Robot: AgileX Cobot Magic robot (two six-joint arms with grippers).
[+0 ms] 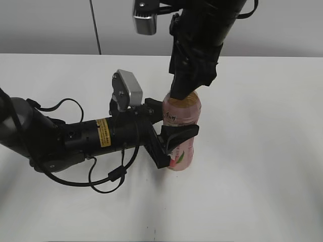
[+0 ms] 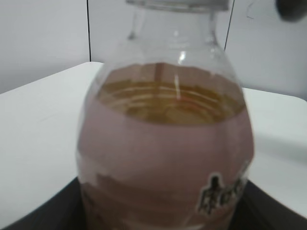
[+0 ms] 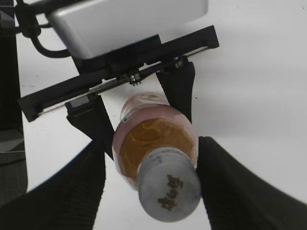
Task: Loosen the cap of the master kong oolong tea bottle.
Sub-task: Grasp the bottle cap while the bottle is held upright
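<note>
The master kong oolong tea bottle [image 1: 185, 112] stands upright on the white table, with amber tea and a pink label. My left gripper [image 1: 169, 137] is shut on its body from the left; in the left wrist view the bottle [image 2: 163, 143] fills the frame between the dark jaws [image 2: 158, 213]. My right gripper [image 1: 181, 93] hangs over the bottle's top and hides the cap in the exterior view. In the right wrist view the white cap [image 3: 169, 190], with a dark mark on top, sits between the open fingers [image 3: 153, 191]. The right finger is against it and the left finger stands apart.
The white table [image 1: 262, 166] lies all around the bottle. A grey wall rises behind its far edge. The left arm [image 1: 75, 138] and its loose black cables lie low over the table's left side. The left wrist camera housing [image 3: 129, 21] sits just left of the bottle.
</note>
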